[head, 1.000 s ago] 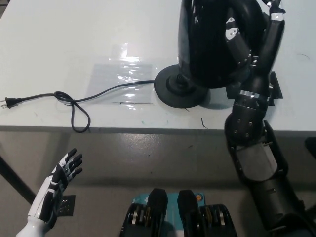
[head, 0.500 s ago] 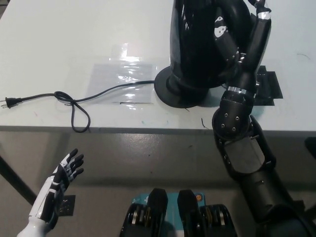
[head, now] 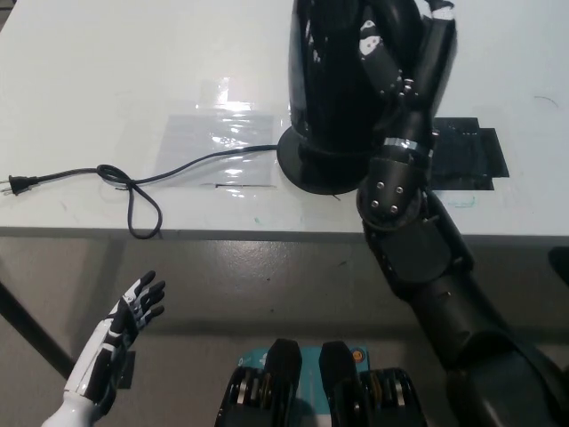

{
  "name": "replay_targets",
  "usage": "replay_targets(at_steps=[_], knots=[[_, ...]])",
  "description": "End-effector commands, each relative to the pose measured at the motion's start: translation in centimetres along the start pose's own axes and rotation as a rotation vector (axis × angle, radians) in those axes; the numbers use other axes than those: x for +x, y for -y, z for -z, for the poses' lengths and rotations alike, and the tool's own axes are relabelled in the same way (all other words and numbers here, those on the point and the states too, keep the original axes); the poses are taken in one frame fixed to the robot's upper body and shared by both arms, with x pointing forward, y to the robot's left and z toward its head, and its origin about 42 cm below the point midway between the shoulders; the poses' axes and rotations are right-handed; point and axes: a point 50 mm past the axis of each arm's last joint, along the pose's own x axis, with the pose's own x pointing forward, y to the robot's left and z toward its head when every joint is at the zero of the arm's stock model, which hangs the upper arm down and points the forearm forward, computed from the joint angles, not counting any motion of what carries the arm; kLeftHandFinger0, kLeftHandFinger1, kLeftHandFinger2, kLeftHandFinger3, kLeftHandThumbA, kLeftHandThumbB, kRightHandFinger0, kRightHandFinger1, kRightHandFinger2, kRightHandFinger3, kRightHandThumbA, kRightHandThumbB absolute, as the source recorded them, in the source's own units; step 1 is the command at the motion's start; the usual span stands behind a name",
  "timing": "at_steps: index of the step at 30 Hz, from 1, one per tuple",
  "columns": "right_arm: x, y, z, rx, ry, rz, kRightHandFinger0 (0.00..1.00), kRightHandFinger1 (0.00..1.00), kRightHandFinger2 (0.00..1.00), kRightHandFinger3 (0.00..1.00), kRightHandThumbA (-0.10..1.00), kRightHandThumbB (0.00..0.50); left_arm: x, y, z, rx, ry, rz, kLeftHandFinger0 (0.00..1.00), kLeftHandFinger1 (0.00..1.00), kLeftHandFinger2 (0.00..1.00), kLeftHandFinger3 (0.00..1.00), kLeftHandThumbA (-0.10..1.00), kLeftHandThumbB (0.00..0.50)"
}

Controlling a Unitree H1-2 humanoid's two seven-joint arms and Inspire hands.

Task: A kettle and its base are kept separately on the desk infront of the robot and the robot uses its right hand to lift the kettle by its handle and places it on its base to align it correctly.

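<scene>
Right hand (head: 402, 53) grips kettle (head: 333, 76) over base (head: 307, 169) (seemingly touching).

A white rectangular desk (head: 107, 71) carried a round black kettle base (head: 311, 169) near its front edge. At the base's nine o'clock its black power cord (head: 133, 191) trailed, looped, across a clear plastic sheet (head: 218, 138). At three o'clock lay black tape patches (head: 467, 151).

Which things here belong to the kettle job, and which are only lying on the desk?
Job:
kettle
base
right hand, shut on the kettle
cord with plug, part of the base

Lying about:
clear tape patch
black tape patch
left hand, resting open below the desk
</scene>
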Motion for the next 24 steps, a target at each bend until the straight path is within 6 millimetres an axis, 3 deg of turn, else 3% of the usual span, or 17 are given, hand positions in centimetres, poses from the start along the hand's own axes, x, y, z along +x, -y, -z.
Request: replay_targets(at_steps=[1,10,19,24], knots=[[3.6,-2.5,-6.2,0.152,0.178,0.061,0.00,0.01,0.47,0.60,-0.10,0.090,0.2,-0.3,-1.0,0.008,0.033,0.016,1.00,1.00,1.00,1.00,0.98,0.200],[3.1,-4.2,-6.8,0.144,0.165,0.041,0.00,0.00,0.47,0.61,-0.10,0.100,0.1,-0.2,-0.9,0.039,0.020,0.014,1.00,1.00,1.00,1.00,1.00,0.227],[2.0,-3.5,-3.6,0.072,0.093,0.020,0.00,0.01,0.47,0.57,-0.10,0.123,0.1,-0.4,-0.9,0.018,0.029,0.020,1.00,1.00,1.00,1.00,0.99,0.227],[1.1,-2.9,-1.6,0.032,0.040,0.004,0.00,0.04,0.52,0.62,-0.10,0.124,0.1,-0.2,-0.9,0.014,0.024,0.020,1.00,1.00,1.00,1.00,1.00,0.224]])
